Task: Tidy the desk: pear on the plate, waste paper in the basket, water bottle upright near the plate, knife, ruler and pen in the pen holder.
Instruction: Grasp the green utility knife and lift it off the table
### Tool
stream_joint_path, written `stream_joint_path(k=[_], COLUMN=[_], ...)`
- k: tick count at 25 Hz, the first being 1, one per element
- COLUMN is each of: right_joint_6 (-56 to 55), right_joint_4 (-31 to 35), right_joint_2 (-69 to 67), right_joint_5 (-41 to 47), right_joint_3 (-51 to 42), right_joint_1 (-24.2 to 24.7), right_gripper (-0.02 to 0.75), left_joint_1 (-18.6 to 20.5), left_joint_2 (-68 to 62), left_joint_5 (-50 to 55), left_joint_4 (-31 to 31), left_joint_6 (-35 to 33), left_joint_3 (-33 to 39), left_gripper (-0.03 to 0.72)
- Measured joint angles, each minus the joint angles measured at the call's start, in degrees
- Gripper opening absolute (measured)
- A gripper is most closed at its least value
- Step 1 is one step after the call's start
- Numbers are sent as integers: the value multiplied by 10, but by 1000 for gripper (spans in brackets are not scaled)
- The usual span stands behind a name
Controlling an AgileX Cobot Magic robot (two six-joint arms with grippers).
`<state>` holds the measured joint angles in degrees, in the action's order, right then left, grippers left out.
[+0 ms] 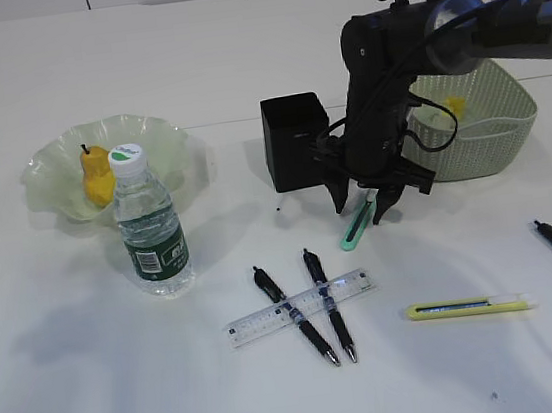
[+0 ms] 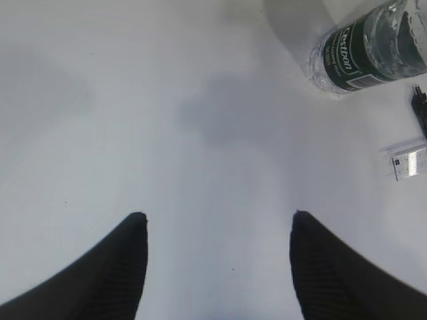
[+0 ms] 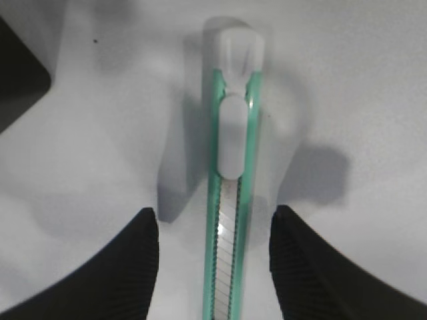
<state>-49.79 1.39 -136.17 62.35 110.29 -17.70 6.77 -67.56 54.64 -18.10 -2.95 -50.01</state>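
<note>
The left end effector (image 2: 217, 267) hangs over the bare white counter (image 2: 167, 133), its two dark ribbed fingers (image 2: 113, 273) spread wide with nothing between them. Ahead of it and off to the right stands the water bottle (image 2: 373, 47), clear plastic with a dark green label. Further right, at the frame's edge, shows one end of the transparent ruler (image 2: 407, 160) and, just beyond it, a black pen tip (image 2: 420, 107).

My right arm (image 1: 436, 31) is matte black with a shiny grey band at one joint, black cables looping over the top and beside the wrist; my claws, right (image 3: 212, 267) and left (image 2: 217, 267), have tapered black fingers (image 2: 107, 273) with fine ribbing
</note>
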Motion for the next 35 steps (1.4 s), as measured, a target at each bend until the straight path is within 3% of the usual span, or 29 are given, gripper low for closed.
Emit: stream_joint_path(k=[35], right_joint_6=[-21], right_joint_4=[-14], right_joint_2=[-1], right_joint_5=[-4], right_joint_3=[0], right_joint_1=[9], right_gripper=[396], left_joint_1=[0], left_joint_2=[0], left_joint_5=[-4], left_joint_4=[0], left_joint_6=[0], left_joint_3=[0], left_gripper=[474])
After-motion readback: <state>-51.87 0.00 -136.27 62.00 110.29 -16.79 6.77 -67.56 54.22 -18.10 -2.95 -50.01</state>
